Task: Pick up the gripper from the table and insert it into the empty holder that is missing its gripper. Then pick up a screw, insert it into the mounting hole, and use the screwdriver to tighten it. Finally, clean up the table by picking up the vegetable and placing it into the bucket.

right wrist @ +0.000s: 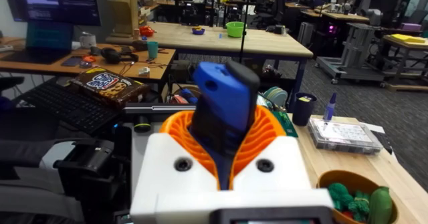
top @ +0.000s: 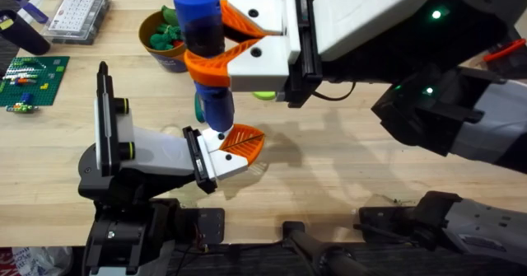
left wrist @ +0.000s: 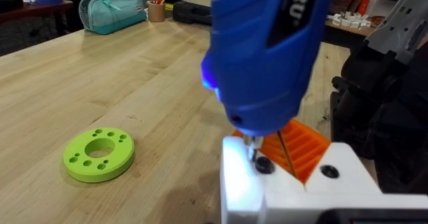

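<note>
- Light wooden desk (top: 346,177) is seen from above w/ both arms reaching in toward the middle; a workshop w/ more benches, a keyboard and monitors is seen behind in the right wrist view.
- Right gripper (top: 216,47): large white mount w/ orange ribbed fingers (right wrist: 264,134), clamped round the screwdriver (top: 206,53) at its thick blue handle; handle is held upright, tip down.
- Screwdriver shaft tip is seen in the left wrist view (left wrist: 253,147) set at a dark screw on the white holder (left wrist: 294,190), w/ a blue glow lit on the handle's lower edge.
- Holder (top: 216,156) is at the tip of the left arm, lower middle of the overhead view, just under the screwdriver.
- Small orange ribbed gripper (top: 244,142) is seated in the holder, sticking out to its right, directly beside the screwdriver tip.
- Left gripper (left wrist: 294,160): whether its fingers are spread or closed can't be told; nothing is seen clamped betw. them.
- Bucket (top: 160,49) is at the far side of the desk, left of the screwdriver, w/ green toy pieces inside; the dark green vegetable (right wrist: 380,204) is seen standing in it at the rim.
- Lime-green ring w/ holes (left wrist: 99,154) lies flat on the desk, apart from the holder.
- Clear parts box (top: 78,14) and a green building plate (top: 29,82) lie at the far left.
</note>
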You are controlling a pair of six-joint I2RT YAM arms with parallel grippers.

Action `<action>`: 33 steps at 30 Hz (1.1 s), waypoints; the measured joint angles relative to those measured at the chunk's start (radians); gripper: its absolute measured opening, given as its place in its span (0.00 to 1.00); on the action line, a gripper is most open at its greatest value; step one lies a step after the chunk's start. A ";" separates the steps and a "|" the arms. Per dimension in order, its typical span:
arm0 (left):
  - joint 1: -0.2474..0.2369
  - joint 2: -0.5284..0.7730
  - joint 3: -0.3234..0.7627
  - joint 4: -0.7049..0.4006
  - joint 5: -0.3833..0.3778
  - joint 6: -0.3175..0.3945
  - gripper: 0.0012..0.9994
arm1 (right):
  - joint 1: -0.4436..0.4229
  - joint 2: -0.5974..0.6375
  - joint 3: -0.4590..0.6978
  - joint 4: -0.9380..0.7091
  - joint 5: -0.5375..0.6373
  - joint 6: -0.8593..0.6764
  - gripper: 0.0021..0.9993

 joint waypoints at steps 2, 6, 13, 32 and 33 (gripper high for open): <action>0.000 0.000 0.000 -0.002 0.000 -0.003 0.01 | 0.000 0.000 0.000 -0.009 0.001 0.000 0.05; 0.000 0.000 0.000 -0.005 0.001 -0.006 0.01 | -0.001 0.000 0.000 -0.012 0.005 0.000 0.05; 0.000 0.000 0.000 -0.005 0.001 -0.007 0.01 | -0.001 0.000 0.000 -0.006 0.005 0.000 0.05; 0.000 0.000 0.000 -0.005 0.001 -0.007 0.01 | -0.001 0.009 -0.006 0.085 -0.041 0.016 0.05; 0.000 0.000 0.000 -0.005 0.001 -0.007 0.01 | -0.001 0.009 -0.006 0.085 -0.042 0.016 0.05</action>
